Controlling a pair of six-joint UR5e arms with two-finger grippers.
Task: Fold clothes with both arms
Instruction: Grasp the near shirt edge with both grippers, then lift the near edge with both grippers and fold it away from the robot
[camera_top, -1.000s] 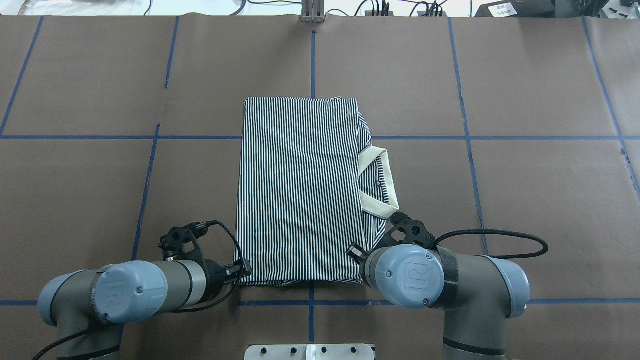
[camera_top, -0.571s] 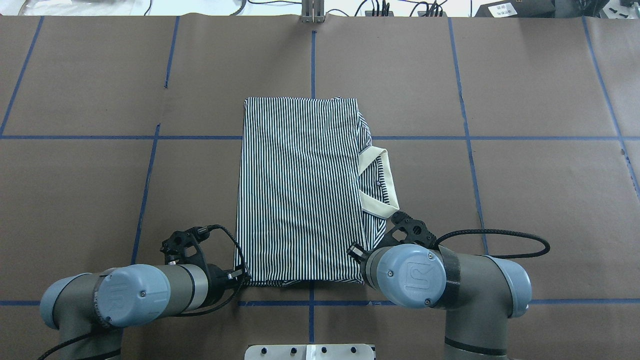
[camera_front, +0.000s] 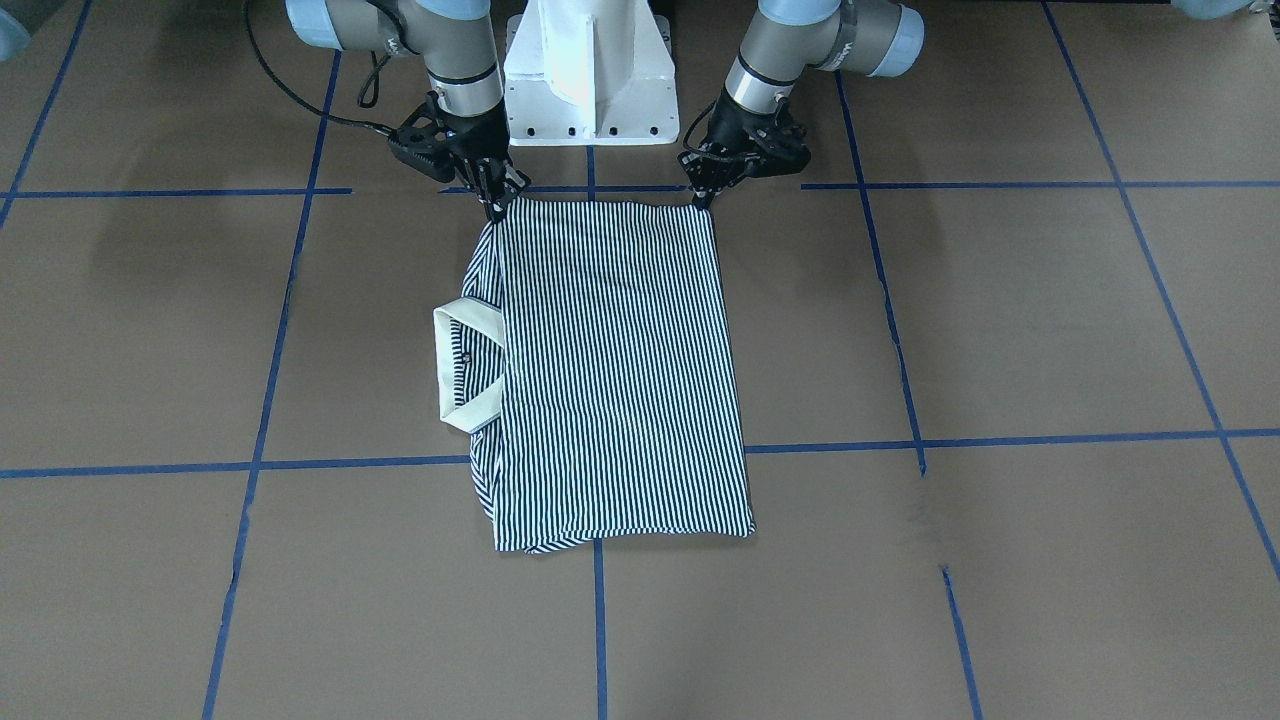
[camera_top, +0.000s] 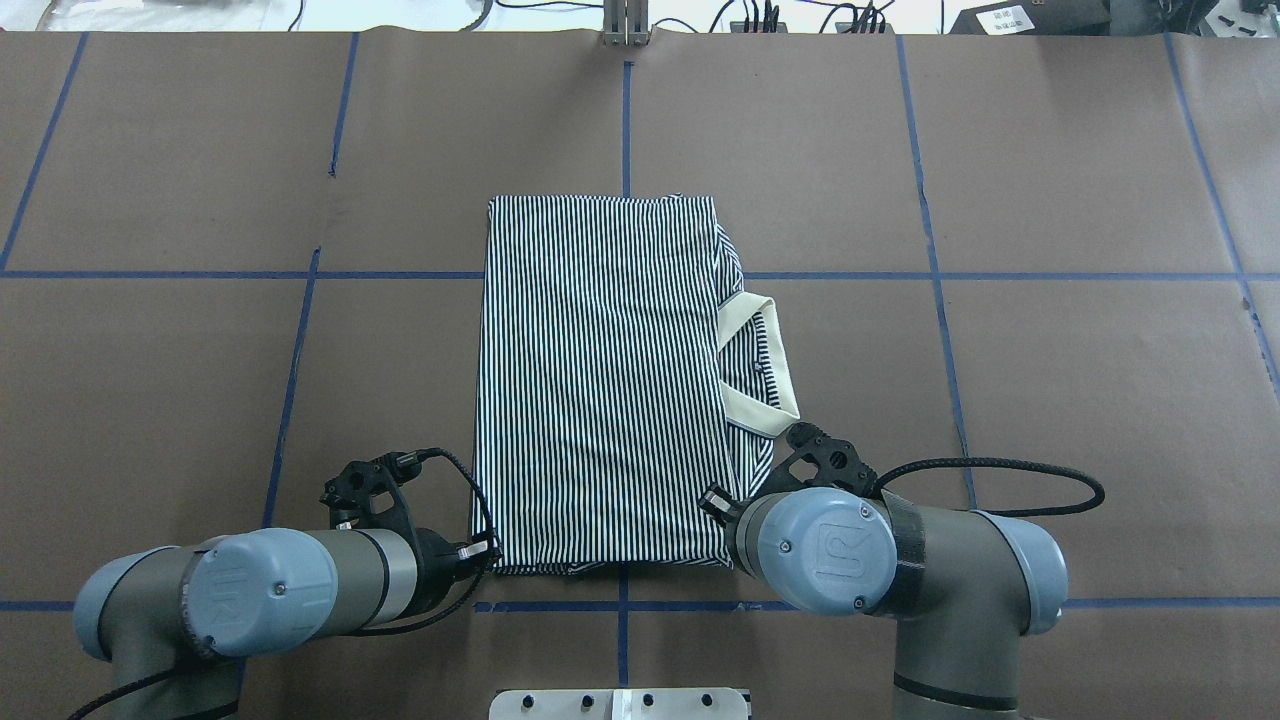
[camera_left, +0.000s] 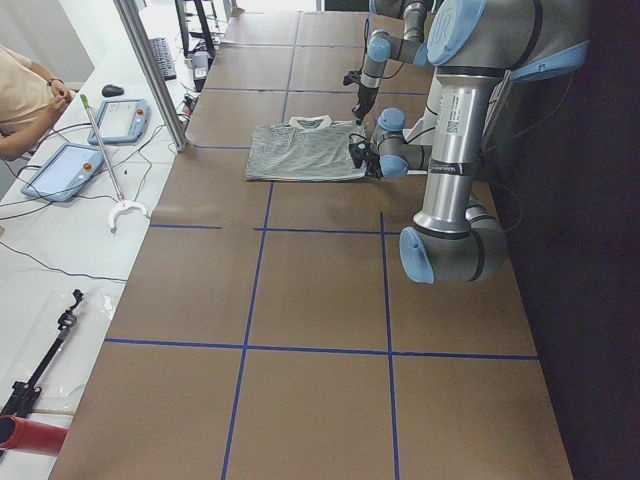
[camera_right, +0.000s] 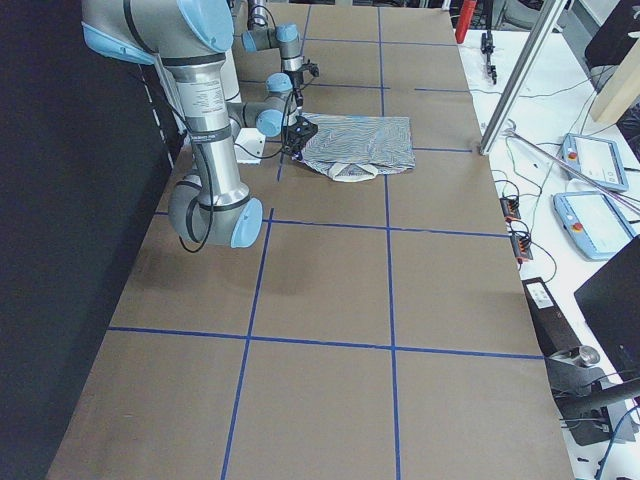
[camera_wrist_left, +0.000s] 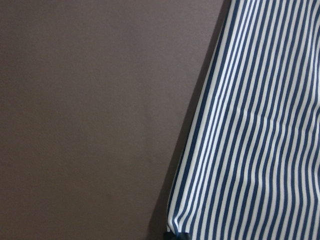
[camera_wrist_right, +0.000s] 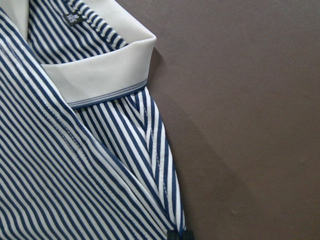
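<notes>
So, both grippers are pinching the shirt's near corners.
The left gripper (camera_front: 703, 197) is clamped on one corner of the folded polo shirt (camera_front: 610, 370) and the right gripper (camera_front: 497, 207) on the other. The shirt lies flat, stretching away from both, with the cream collar (camera_top: 760, 412) sticking out just past the right one.

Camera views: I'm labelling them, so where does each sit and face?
Front-facing: across the table, facing the robot; both arms, white pedestal.
Overhead: behind the robot, looking forward and down; both arms.
Exterior left: table's left end; left arm nearest.
Exterior right: table's right end; right arm nearest.
Left wrist: down onto polo shirt's edge.
Right wrist: onto its cream collar.
All six show the polo shirt.
</notes>
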